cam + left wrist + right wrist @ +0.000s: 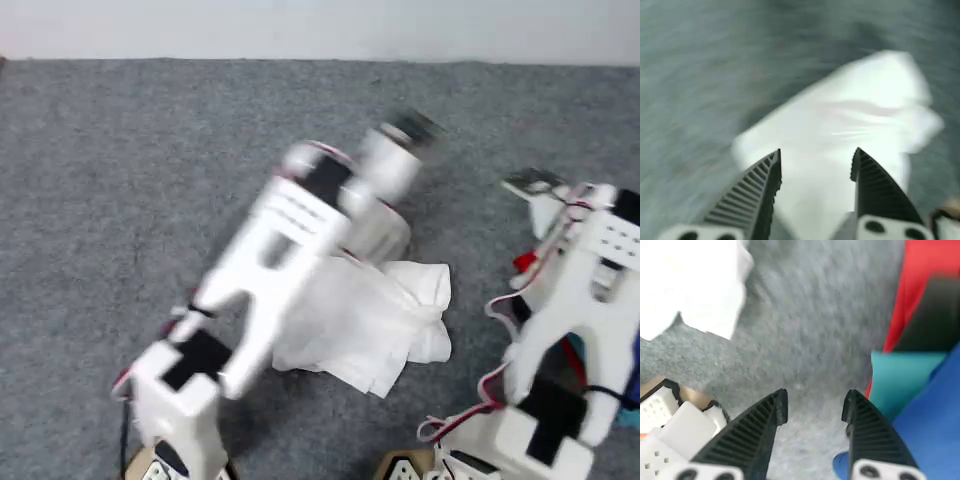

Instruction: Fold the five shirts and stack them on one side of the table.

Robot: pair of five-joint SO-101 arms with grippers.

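White shirt (372, 312): where does it lie? (Reader)

Crumpled on the grey surface (120, 200), near the front, between the two arm bases. The left arm (285, 235) crosses over one edge of it. (Legend)

And the left hand (817, 152)? (Reader)

Above the white shirt, fingers part open, nothing between them. It does not touch the cloth. (Legend)

The right hand (816, 395)? (Reader)

Likewise part open and empty, over bare surface. The white shirt is off to one side. Near it on the other side is a pile of overlapping cloths: red cloth (920, 285), black cloth (935, 320), teal cloth (900, 375), blue cloth (930, 440). From above, the pile sits at the surface's right edge, beside the right arm (590, 300). (Legend)
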